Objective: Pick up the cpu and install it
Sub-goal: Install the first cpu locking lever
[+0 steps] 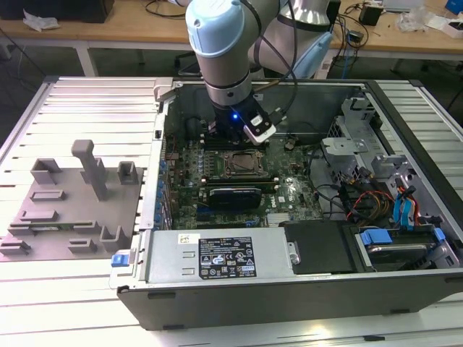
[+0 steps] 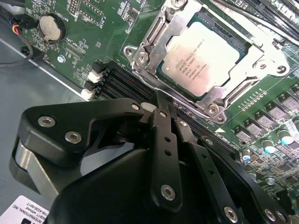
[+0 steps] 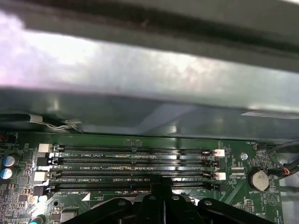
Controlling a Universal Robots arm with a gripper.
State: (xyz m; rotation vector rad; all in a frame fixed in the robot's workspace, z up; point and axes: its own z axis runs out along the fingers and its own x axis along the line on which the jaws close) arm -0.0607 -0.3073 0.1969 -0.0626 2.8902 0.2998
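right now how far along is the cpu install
Done, by the look of it: the cpu lies flat in the socket, with the metal frame around it. In hand: nothing; the gripper is shut and empty, its tips beside the socket by the memory slots. Left: whether the frame is fully latched can't be told from these views.
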